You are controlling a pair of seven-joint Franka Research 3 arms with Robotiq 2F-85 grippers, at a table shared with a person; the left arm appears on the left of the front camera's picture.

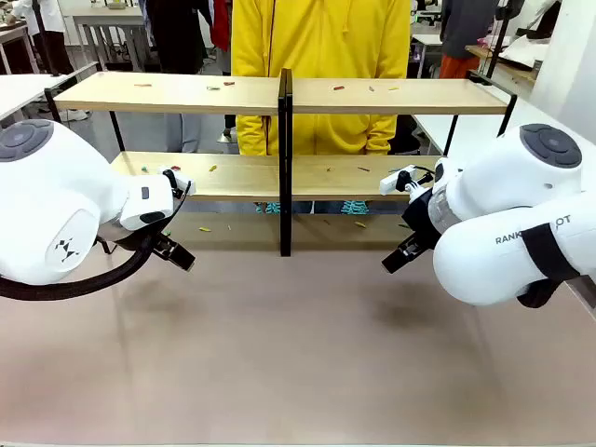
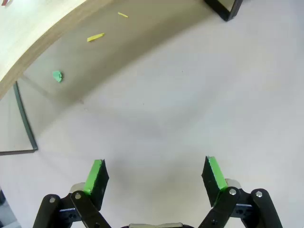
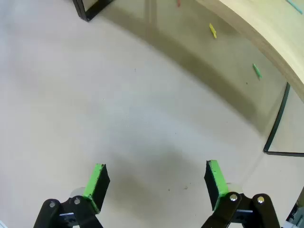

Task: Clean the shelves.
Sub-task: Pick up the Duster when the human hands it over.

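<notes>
Held left pincer [image 2: 154,167] and right pincer [image 3: 156,169] wide, empty, just before the shelves [image 1: 186,91]; judged boards stiff, coloured scraps [image 1: 338,88] light, flimsy, best nipped mid-length.

Right gripper [image 3: 154,178]: we see its jaws spread wide, nothing between them.
Table [image 3: 118,95]: bare below the gripper.
Shelves [image 3: 268,26]: we see a light board crossing the top right corner.
Scraps: yellow scrap [image 3: 212,31] and green scrap [image 3: 256,71] lie on the table by the board's edge.

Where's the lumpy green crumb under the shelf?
In the left wrist view the green crumb lies on the table, upper left, in the shadow under the lower board of the shelves, just below a yellow scrap.
</notes>
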